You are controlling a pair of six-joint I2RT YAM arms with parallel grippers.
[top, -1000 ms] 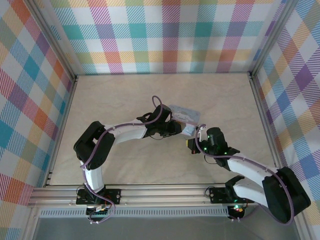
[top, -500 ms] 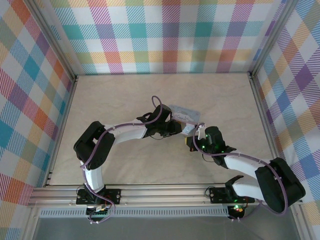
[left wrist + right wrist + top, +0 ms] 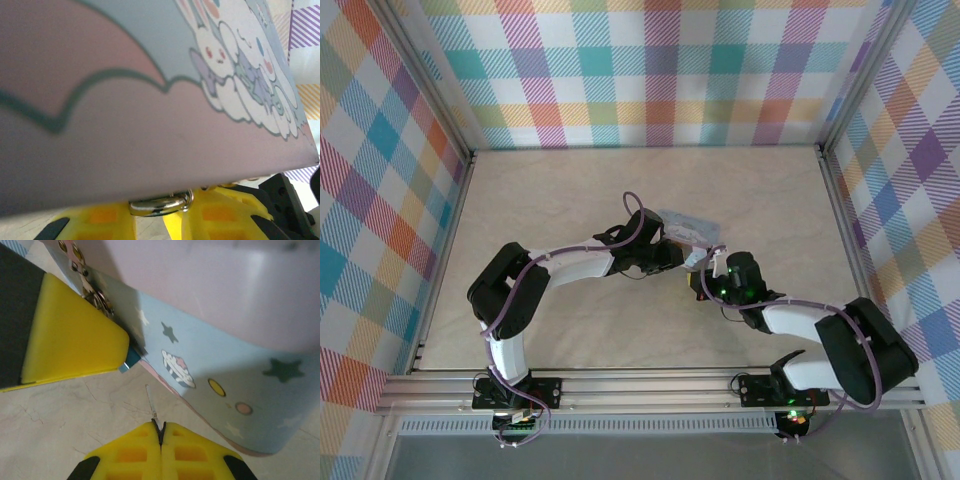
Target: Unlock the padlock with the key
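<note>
- Padlock (image 3: 131, 359) body is mostly hidden: from the right wrist, a small teal corner is seen past one yellow finger (image 3: 75, 335) of the left gripper (image 3: 159, 222).
- From the left wrist, its silvery shackle (image 3: 160, 204) is glimpsed between that gripper's narrowly parted fingers, which are clamped on the padlock under the blurred tin box (image 3: 125, 100).
- The right gripper (image 3: 161, 432) is pressed fully closed on the key (image 3: 151, 405); a thin blade is left showing, with its tip near the padlock but apart from it.
- The tin box wall is cut off at the frame's right edge.
- From above, both grippers are seen close together beside the tin box, near the middle of the table (image 3: 550, 200). Bare surface is left open on every side, out to the plaid walls (image 3: 660, 70).
</note>
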